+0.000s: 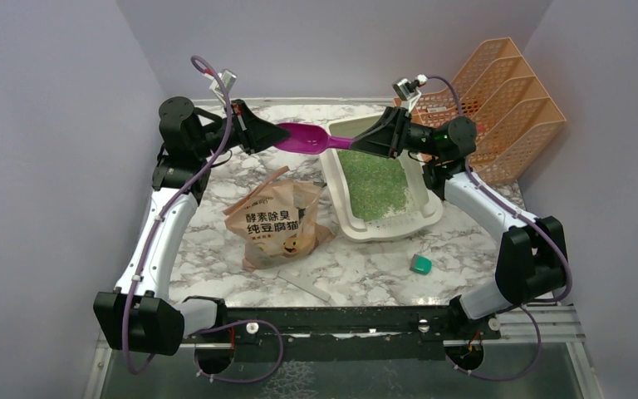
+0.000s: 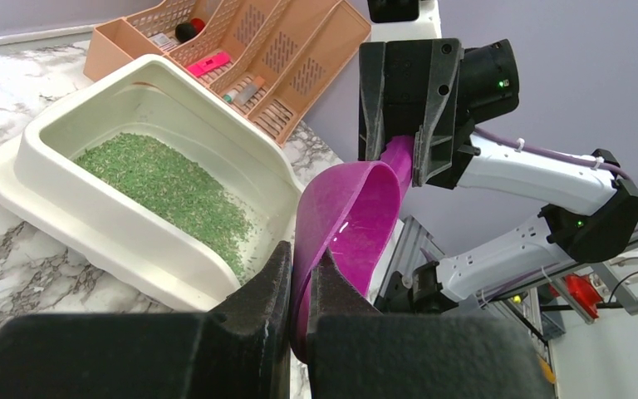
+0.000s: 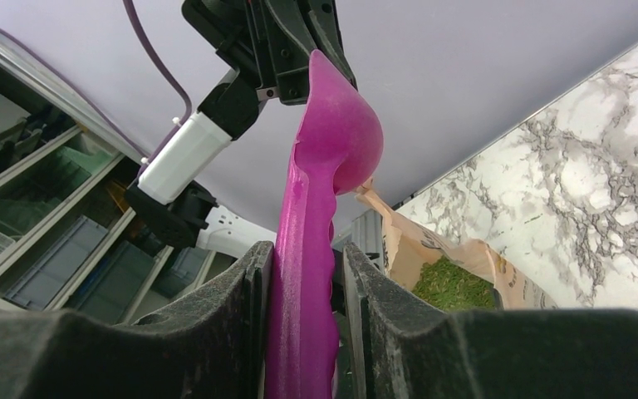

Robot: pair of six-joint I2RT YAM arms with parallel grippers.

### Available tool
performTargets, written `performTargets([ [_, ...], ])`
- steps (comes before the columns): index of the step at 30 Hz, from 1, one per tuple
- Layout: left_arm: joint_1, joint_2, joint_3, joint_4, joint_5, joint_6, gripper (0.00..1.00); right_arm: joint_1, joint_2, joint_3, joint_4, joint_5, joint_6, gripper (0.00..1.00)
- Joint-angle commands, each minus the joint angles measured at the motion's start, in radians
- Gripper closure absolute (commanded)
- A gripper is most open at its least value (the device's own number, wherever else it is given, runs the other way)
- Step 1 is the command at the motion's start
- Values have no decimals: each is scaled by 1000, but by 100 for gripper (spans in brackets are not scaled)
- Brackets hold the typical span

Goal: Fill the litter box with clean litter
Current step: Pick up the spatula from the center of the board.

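Top external view, upper centre: apparent handover. Left gripper (image 1: 271,135) pinches the magenta scoop (image 1: 303,139) bowl; right gripper (image 1: 349,143) is around its handle, not yet closed on it. Next likely requires left release before scooping clean litter (image 1: 374,183)

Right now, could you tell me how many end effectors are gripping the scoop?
1: the left end effector pinches the scoop by its bowl rim; the right end effector is around its handle but not yet closed on it.
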Motion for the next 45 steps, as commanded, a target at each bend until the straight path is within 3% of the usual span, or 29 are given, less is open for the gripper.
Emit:
performTargets([
  [1, -12, -12, 39, 13, 18, 12, 100, 0, 7, 31, 9, 22, -7, 60],
  [4, -14, -10, 36, 13, 14, 14, 100, 6, 11, 35, -1, 27, -13, 61],
  [10, -18, -13, 33, 13, 1, 15, 100, 14, 18, 43, -20, 27, -20, 73],
  [16, -19, -18, 30, 14, -26, 13, 100, 15, 13, 43, -39, 26, -31, 56],
  [20, -24, -12, 31, 14, -22, 13, 100, 17, 16, 46, -39, 23, -31, 56],
  [26, -35, -8, 29, 17, -34, 14, 100, 19, 18, 46, -40, 26, -29, 67],
  [30, -41, -9, 25, 22, -45, 11, 100, 21, 20, 46, -42, 24, -29, 53],
  [34, -43, -12, 19, 31, -52, 6, 100, 24, 18, 46, -45, 27, -32, 51],
  [42, -47, -13, 15, 31, -62, 4, 100, 24, 16, 46, -51, 32, -35, 74],
  [45, -47, -14, 12, 34, -67, 4, 100, 24, 10, 53, -87, 38, -52, 90],
])
